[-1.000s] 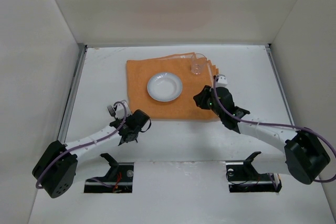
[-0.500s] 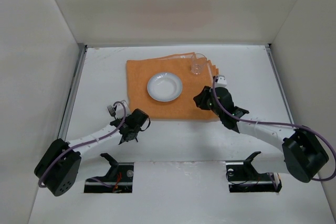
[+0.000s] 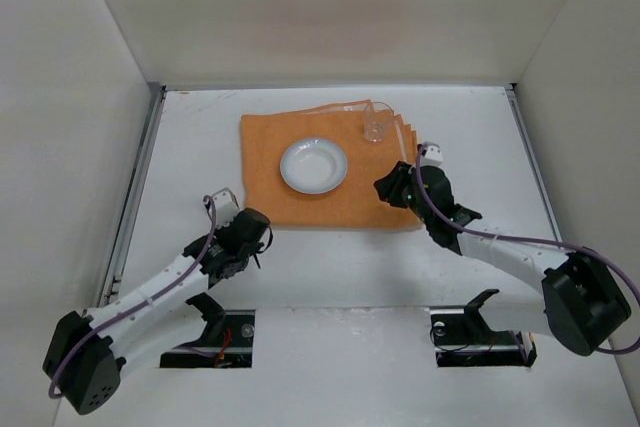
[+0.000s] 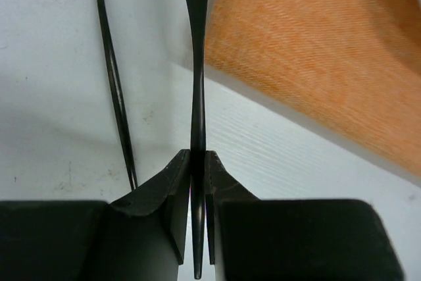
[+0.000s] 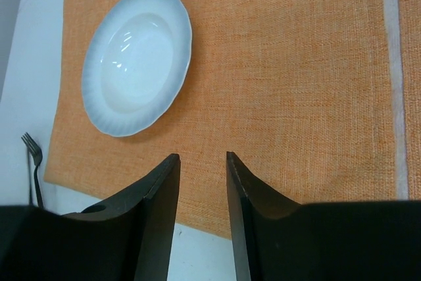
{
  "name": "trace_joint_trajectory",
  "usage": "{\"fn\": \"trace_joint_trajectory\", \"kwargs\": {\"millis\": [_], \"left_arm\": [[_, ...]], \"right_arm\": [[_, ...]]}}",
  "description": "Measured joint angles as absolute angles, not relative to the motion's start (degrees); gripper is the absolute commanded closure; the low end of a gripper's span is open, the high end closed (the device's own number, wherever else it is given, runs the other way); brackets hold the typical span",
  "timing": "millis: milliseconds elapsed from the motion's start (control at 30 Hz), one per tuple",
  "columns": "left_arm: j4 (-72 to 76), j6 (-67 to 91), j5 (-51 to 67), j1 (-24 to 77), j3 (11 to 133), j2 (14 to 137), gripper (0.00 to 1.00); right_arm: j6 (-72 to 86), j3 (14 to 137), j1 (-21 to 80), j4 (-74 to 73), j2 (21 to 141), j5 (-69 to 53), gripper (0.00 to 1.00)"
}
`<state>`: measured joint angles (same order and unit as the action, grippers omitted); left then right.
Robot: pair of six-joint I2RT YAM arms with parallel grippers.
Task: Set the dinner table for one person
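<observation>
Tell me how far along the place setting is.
Done: the orange mat lies on the dinner table, with the white plate on it and a clear glass near its far right corner. In hand: the left gripper is shut on a thin utensil just off the mat's left side. The right gripper hovers open and empty. Left: setting that utensil down beside the plate.

Orange mat (image 3: 265,142): white plate (image 3: 314,166) on its centre, clear glass (image 3: 376,129) at far-right corner, fork (image 5: 30,149) off near-left corner.
</observation>
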<state>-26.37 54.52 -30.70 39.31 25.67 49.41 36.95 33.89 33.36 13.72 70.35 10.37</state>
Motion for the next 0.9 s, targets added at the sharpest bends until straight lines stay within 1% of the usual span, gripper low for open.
{"fn": "trace_joint_trajectory", "kwargs": {"millis": [167, 300, 400, 533, 733, 900], "left_arm": [[-31.7, 52.8, -34.1, 43.9, 33.6, 46.7, 0.98], [-32.1, 49.2, -37.1, 49.7, 42.9, 51.5, 0.97], [-27.8, 44.7, -38.1, 53.8, 50.0, 59.9, 0.97], [-16.6, 38.1, -36.4, 55.8, 56.4, 72.8, 0.96], [-3.4, 33.6, -31.3, 54.3, 67.4, 91.8, 0.96], [2.0, 33.9, -27.9, 52.9, 75.7, 104.9, 0.96]], "right_arm": [[37.6, 33.3, 32.5, 14.2, 70.3, 10.2, 0.58], [38.2, 32.5, 30.3, 14.7, 70.1, 10.1, 0.57], [39.1, 31.4, 27.6, 14.8, 69.5, 10.2, 0.57], [40.9, 29.8, 24.3, 15.0, 69.3, 10.4, 0.57], [42.5, 29.0, 23.3, 15.3, 69.3, 10.5, 0.57], [43.0, 29.0, 23.1, 15.6, 69.3, 10.4, 0.57]]}}
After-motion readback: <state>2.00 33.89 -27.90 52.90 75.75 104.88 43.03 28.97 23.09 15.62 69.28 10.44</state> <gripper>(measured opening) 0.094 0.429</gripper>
